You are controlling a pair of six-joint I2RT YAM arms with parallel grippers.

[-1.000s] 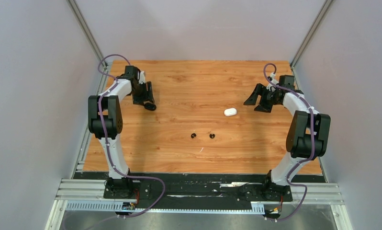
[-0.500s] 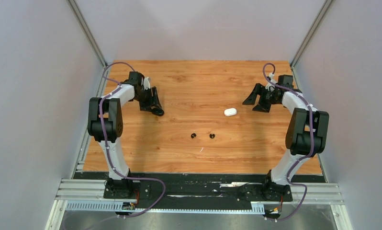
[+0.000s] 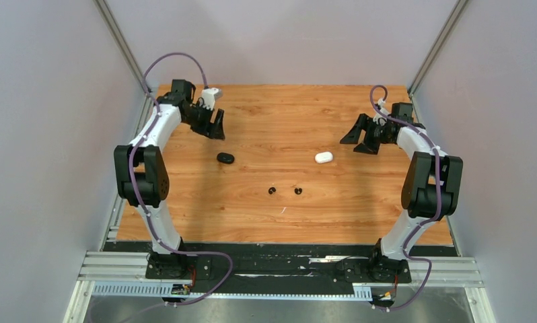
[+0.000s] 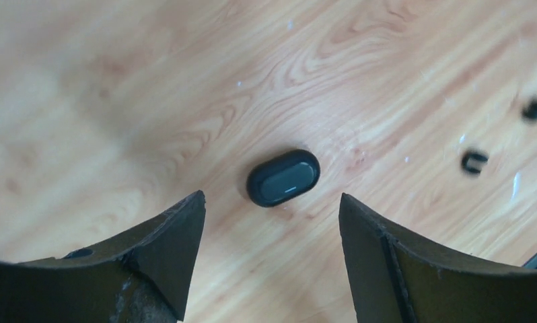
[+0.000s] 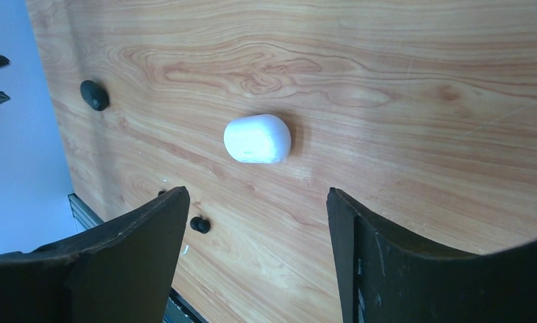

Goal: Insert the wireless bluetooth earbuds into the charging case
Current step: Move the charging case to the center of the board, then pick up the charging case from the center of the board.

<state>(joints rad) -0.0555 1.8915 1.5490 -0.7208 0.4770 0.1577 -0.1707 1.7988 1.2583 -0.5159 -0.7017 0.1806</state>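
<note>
A closed black charging case (image 3: 225,157) lies alone on the wooden table (image 3: 286,108), left of centre. My left gripper (image 3: 214,125) hangs open above and behind it; in the left wrist view the black case (image 4: 283,177) sits just beyond the left gripper (image 4: 271,202), touching neither finger. Two black earbuds (image 3: 272,190) (image 3: 297,190) lie side by side near the table's middle, also seen as earbuds (image 4: 474,161) (image 4: 534,109). A closed white case (image 3: 324,157) lies right of centre. My right gripper (image 3: 361,139) is open and empty beside it; the white case (image 5: 257,138) lies ahead of the right gripper (image 5: 256,192).
Grey walls with metal posts (image 3: 121,40) close in the table on both sides. A black rail (image 3: 279,250) runs along the near edge by the arm bases. One black earbud (image 5: 199,224) shows beside the right gripper's left finger.
My left gripper carried the black case rightward, let go of it on the table, and pulled back up toward the far left corner. The right arm barely moved.
</note>
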